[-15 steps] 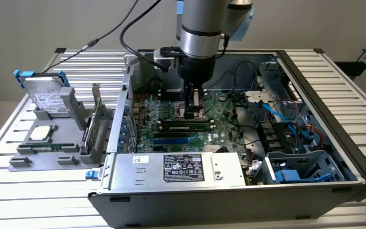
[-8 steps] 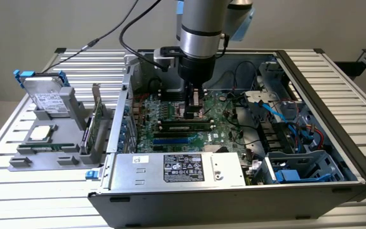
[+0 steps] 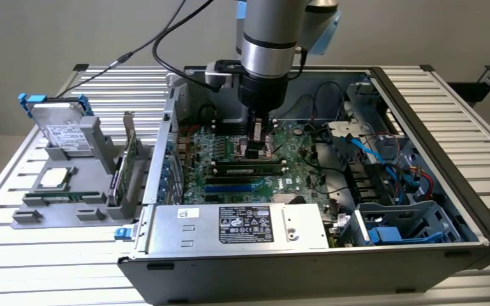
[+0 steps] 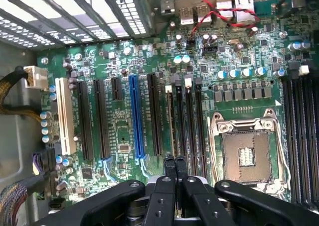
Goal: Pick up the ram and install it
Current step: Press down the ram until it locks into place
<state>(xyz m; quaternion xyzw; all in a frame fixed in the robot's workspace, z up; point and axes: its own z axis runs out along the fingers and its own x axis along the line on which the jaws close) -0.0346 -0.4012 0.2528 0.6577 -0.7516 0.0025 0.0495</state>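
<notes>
**RAM seated in slot, claw closed above the board**

The ram (image 3: 247, 169) stands upright in a black slot on the motherboard (image 3: 228, 153), looks seated, though the exterior view is too coarse to confirm the latches. In the wrist view the ram (image 4: 171, 121) shows edge-on as a thin stick in the slot just beside the other black slots.

The claw (image 3: 254, 148) sits directly over the ram, fingers pressed together with nothing between them. In the wrist view the claw (image 4: 175, 162) has its tips touching, just above the end of that slot.

CPU socket (image 4: 247, 154) is next to the memory slots, latch frame shut. Blue slot (image 4: 135, 117) is further along the board.

Computer case (image 3: 449, 127) lies open on the slatted surface (image 3: 58, 268). At the exterior view's left, a grey fixture (image 3: 66, 204) holds a hard drive (image 3: 62, 131), a processor chip (image 3: 55, 179) and an expansion card (image 3: 127, 159) standing on edge.
</notes>
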